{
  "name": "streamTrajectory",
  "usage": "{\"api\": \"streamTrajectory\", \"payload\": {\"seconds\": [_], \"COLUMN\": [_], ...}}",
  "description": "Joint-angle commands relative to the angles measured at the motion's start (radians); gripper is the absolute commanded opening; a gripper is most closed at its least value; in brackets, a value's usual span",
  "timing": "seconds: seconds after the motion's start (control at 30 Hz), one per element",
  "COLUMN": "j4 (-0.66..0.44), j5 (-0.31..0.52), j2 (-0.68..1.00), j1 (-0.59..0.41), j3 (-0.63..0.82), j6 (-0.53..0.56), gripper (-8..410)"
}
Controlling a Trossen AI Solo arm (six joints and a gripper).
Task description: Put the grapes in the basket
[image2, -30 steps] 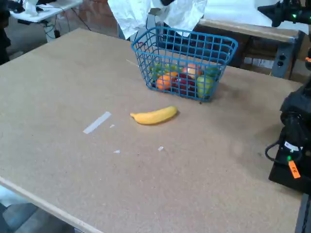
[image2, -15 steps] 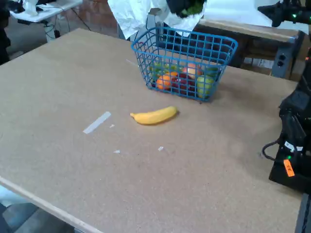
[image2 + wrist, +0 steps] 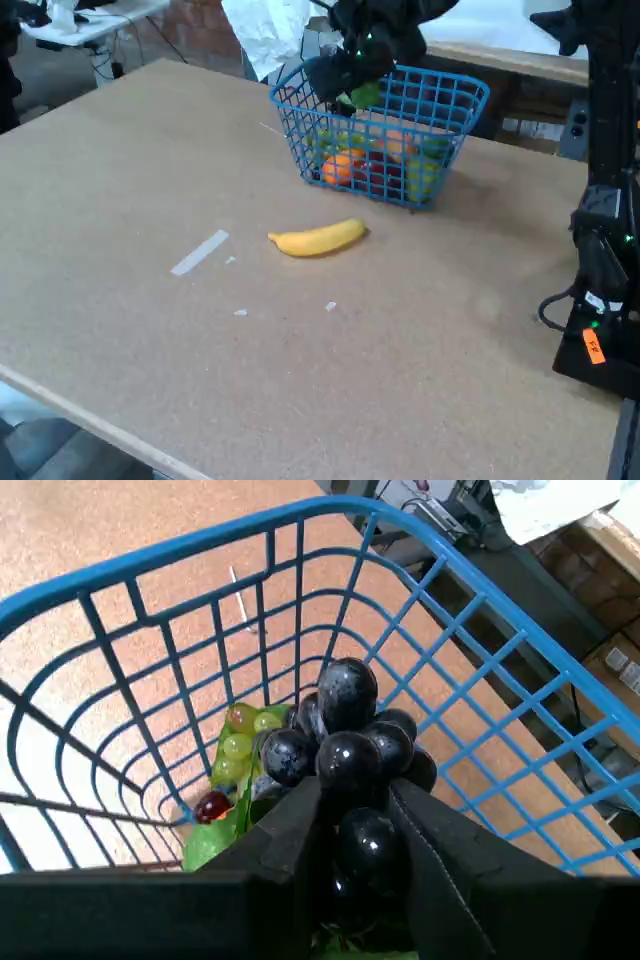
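the gripper (image 3: pixel 352 830) pinches the grapes (image 3: pixel 350 745) tight between its jaws, poised over the basket (image 3: pixel 480 670) below, so next it should lower and let go.

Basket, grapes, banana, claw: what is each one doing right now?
Basket: upright on the table, holding other fruit.
Grapes: held over the basket, not let go.
Banana: lying on the table, outside the basket.
Gripper: shut on the grapes.
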Motion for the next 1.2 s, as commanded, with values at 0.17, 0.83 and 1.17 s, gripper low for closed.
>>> {"api": "streamTrajectory", "payload": {"seconds": [0.17, 0.83, 1.17], "j4": [0.047, 0.052, 0.051], "j5": [0.0, -0.021, -0.022], "j2": [0.015, 0.023, 0.012], "j1": [-0.004, -0.03, -0.025], "j3": [0.001, 0.001, 0.001], "j6": [0.001, 0.055, 0.076], "gripper": [6, 214, 225]}}
